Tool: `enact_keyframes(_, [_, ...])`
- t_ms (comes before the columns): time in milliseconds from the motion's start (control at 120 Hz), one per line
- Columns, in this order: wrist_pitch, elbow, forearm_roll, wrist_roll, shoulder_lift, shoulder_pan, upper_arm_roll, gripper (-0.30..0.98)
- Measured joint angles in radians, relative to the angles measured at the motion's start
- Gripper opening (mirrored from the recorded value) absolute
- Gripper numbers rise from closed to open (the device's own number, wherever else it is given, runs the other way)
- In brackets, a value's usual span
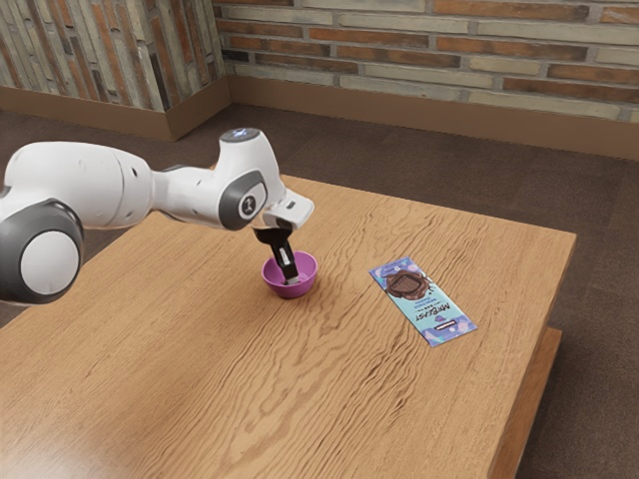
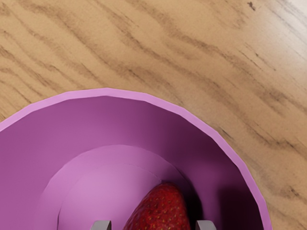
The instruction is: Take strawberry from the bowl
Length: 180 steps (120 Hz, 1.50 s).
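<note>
My gripper (image 1: pixel 292 279) reaches down into the purple bowl (image 1: pixel 308 283) on the table, its fingertips inside the rim. In the wrist view the strawberry (image 2: pixel 163 210) rests low inside the bowl (image 2: pixel 120 120), near one side of its floor. Two fingertips of my gripper (image 2: pixel 153 225) stand apart, one on either side of the berry, with a narrow gap showing beside it. The berry's lower part is cut off by the wrist view's edge.
A blue chocolate bar package (image 1: pixel 423 301) lies flat on the wooden table (image 1: pixel 250 389), a short way off toward the exterior view's right. The table's far edge runs behind the bowl.
</note>
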Motion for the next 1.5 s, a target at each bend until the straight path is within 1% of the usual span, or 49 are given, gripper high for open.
enact_keyframes(567, [0.024, 0.007, -0.001, 0.01, 0.029, 0.0, 0.0, 0.16])
enact_keyframes(1133, [0.044, 0.003, 0.004, 0.012, 0.033, -0.009, 0.002, 0.11])
enact_keyframes(1233, [0.046, -0.02, 0.011, 0.008, -0.014, -0.013, 0.002, 0.1])
enact_keyframes(1383, [0.043, -0.131, 0.017, -0.003, -0.198, -0.009, 0.001, 0.09])
enact_keyframes(1433, [0.038, -0.156, 0.017, -0.007, -0.242, -0.049, 0.0, 0.08])
enact_keyframes(1500, [0.033, -0.167, 0.015, -0.017, -0.249, -0.141, -0.008, 0.08])
